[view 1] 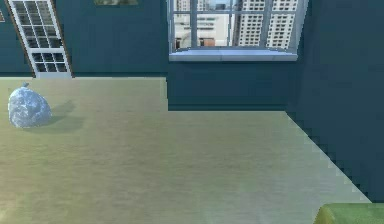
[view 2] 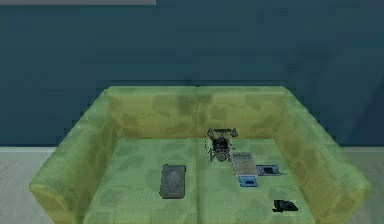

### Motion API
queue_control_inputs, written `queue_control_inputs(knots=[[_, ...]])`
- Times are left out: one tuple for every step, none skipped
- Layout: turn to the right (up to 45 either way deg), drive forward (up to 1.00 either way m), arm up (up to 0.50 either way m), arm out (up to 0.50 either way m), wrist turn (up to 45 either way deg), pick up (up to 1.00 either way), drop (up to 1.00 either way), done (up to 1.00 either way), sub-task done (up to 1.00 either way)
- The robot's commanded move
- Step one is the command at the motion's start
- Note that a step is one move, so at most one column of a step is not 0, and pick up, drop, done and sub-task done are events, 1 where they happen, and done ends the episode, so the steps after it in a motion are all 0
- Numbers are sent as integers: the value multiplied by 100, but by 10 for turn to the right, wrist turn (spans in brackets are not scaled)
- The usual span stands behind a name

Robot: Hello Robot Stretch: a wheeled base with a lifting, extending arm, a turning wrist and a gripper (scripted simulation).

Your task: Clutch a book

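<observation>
In the forward view I have a white-framed glazed door (view 1: 42, 38) at the far left, set in the dark teal wall (view 1: 120, 40). Below it a crumpled pale blue plastic bag (view 1: 28, 106) sits on the beige floor (view 1: 170, 160), well apart from everything else. Further right a white-framed window (view 1: 235, 28) sits above a jutting block of wall. At the bottom right corner I catch a bit of yellow-green upholstery (view 1: 350, 214).

In the arm side view a yellow-green patterned two-seat sofa (view 2: 150, 110) stands against the teal wall. On its left seat cushion lies a dark grey flat oblong slab (view 2: 173, 180), near the seam between the cushions. Just right of that seam, toward the back of the right cushion, I see what I take for the gripper (view 2: 218, 140), a dark body with thin fingers. The white marker squares (view 2: 245, 162) are just beside it. The cushion and its clutter lie right behind it, so I cannot tell whether it holds anything.

I cannot name the book with certainty. Closest in shape is the dark grey slab on the left seat cushion. There is also a small blue-and-white flat rectangle (view 2: 247, 181) just below the markers, and a second blue-and-white rectangle (view 2: 267, 170) just beside it to the right. Both lie on the right cushion. Near that cushion's front right corner lies a small black object (view 2: 285, 206).
</observation>
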Motion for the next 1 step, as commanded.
queue_control_inputs(knots=[[0,0,50,0,0,0,0,0,0]])
